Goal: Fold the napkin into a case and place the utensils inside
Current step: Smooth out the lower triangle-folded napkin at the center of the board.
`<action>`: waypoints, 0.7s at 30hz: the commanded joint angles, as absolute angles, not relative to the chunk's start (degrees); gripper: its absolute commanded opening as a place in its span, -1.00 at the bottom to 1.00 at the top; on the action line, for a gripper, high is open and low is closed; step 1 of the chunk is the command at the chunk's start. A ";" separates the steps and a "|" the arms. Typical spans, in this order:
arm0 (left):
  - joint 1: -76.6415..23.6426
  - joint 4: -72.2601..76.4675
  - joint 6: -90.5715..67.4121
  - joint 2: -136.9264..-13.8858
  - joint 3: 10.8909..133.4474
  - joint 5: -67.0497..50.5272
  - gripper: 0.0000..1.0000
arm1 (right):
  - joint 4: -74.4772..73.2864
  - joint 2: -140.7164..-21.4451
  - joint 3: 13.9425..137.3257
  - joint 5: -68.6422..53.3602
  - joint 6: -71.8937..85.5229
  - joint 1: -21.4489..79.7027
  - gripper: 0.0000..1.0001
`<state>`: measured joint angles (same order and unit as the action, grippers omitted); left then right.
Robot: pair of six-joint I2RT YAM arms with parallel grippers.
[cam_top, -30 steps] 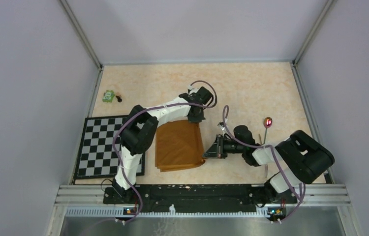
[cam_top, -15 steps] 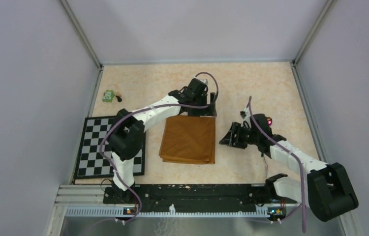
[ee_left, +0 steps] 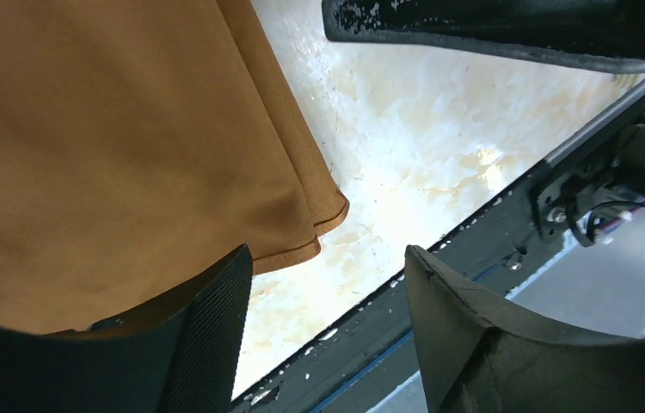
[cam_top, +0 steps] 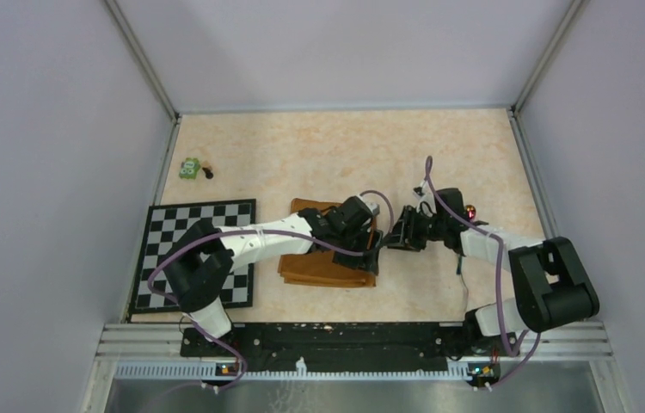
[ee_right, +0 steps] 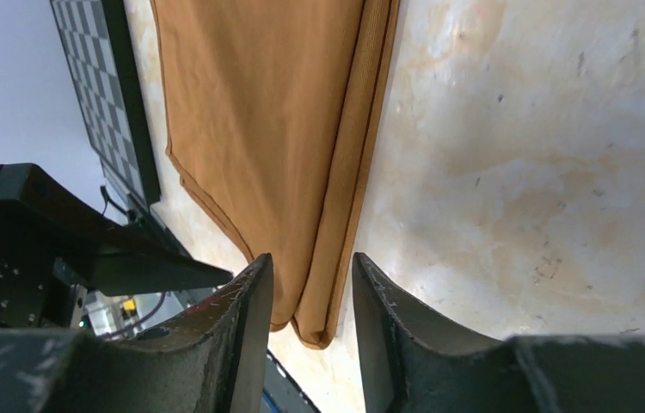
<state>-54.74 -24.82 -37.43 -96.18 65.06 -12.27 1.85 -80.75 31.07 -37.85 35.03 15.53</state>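
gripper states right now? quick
Left gripper: open, holding nothing.
Right gripper: narrowly open over the napkin edge, not clamped on it.

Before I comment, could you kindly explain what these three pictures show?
Two robot arms are bolted to a table's near edge. The top view looks down from above. The other two come from cameras on each wrist, so the dark wedges are gripper fingers. On the table lie a folded rust-orange napkin, a checkered mat, a green toy and a shiny-headed utensil. The left gripper is open above the napkin's corner, holding nothing. The right gripper straddles the napkin's folded edge; whether it pinches is unclear.
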 commanded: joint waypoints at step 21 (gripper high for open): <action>-62.03 -30.27 -38.99 -107.20 72.08 -1.57 -0.55 | 12.43 -84.33 21.20 -45.50 33.46 24.00 -0.46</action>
<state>-61.12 -29.17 -38.63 -106.50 69.25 -2.28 8.34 -83.09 22.06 -43.94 34.06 22.68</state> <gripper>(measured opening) 0.290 0.296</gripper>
